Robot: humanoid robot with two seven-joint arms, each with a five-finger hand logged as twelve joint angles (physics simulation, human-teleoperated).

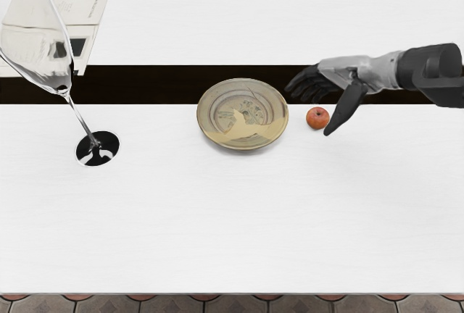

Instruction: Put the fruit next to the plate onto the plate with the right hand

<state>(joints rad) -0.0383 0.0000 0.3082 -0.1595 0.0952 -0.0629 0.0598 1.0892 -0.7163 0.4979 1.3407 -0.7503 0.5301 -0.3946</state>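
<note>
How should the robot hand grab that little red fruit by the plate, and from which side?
Pinch its round middle, thumb opposite fingers. The red fruit is small and ball-shaped, with bare table around it. Coming from above on the right seems best: the open right hand hovers there, and the plate sits on its other side.

small red fruit (317, 117), right of gold plate (242, 113)

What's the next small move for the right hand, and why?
Probably lower the right hand slightly and close it around the fruit: the hand hangs open just beside it, and the fruit lies on the table right of the plate.
</note>
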